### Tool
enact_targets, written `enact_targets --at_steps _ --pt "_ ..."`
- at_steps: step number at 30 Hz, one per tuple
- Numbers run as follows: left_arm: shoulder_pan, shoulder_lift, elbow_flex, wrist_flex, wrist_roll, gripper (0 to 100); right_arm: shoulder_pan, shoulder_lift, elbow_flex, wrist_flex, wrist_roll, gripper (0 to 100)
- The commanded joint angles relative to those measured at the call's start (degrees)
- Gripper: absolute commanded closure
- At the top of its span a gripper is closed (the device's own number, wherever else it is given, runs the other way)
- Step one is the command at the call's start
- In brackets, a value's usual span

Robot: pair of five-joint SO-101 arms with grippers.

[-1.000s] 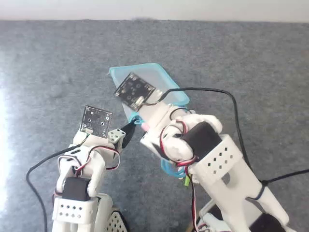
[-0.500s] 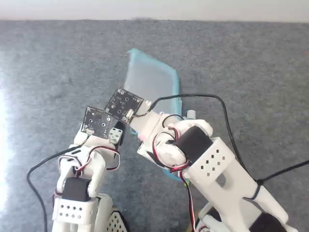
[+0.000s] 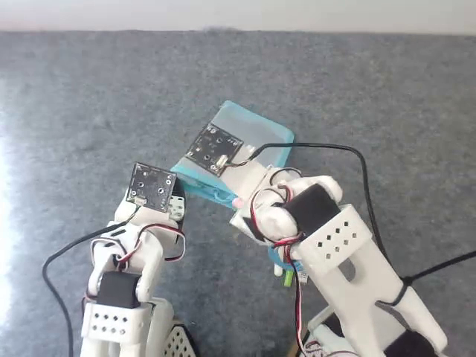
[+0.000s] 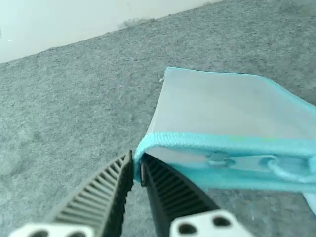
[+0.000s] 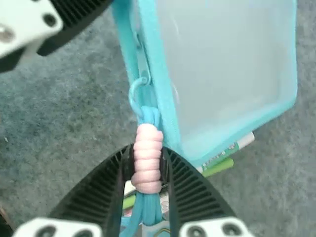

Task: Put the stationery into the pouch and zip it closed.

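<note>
A: Two pincers, both busy. Right pincer [image 5: 146, 154] is clenched on the pink pull [image 5: 147, 170] of the zip cord. Left pincer [image 4: 137, 163] looks pinched tight on the pouch [image 3: 260, 130] corner, right at the zip line
B: Pouch where?
A: Over the grey surface [image 3: 89, 89], just off centre toward 1 o'clock in the high view. Left arm at 7, right arm at 5
B: Stationery in?
A: Can't tell. Pen ends [image 5: 236, 144] poke past the pouch edge by the right pincer; inside or under is unclear
B: Step?
A: Unzipping, I'd say. Slider [image 4: 217, 159] sits partway along the teal track
B: How to do it well?
A: Pull straight along the track, not up. Left corner grip is the anchor, so the fabric is taut. Go slow: the cord is soft and the pouch will swing if the pull drifts sideways. Watch those pen ends, they could jam the slider
</note>
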Motion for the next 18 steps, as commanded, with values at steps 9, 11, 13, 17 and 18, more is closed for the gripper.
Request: enact_targets --at_steps 9,11,13,17,18 --pt "-9.14 -0.79 -0.31 1.41 1.76 99 16.66 -1.98 -0.09 -0.57 5.71 99.1" --pt "-9.41 -0.79 -0.31 2.55 1.85 99 18.77 -1.89 -0.09 -1.98 5.63 99.1" --pt "-9.41 -0.79 -0.22 2.90 1.76 99 19.65 -0.84 -0.18 -2.86 5.54 99.1" --pt "-9.41 -0.79 -0.22 2.90 1.76 99 19.12 3.56 -0.26 -2.95 5.19 99.0" --pt "-9.41 -0.79 -0.22 2.81 1.93 99 18.07 4.44 -0.26 -2.77 5.19 98.9"
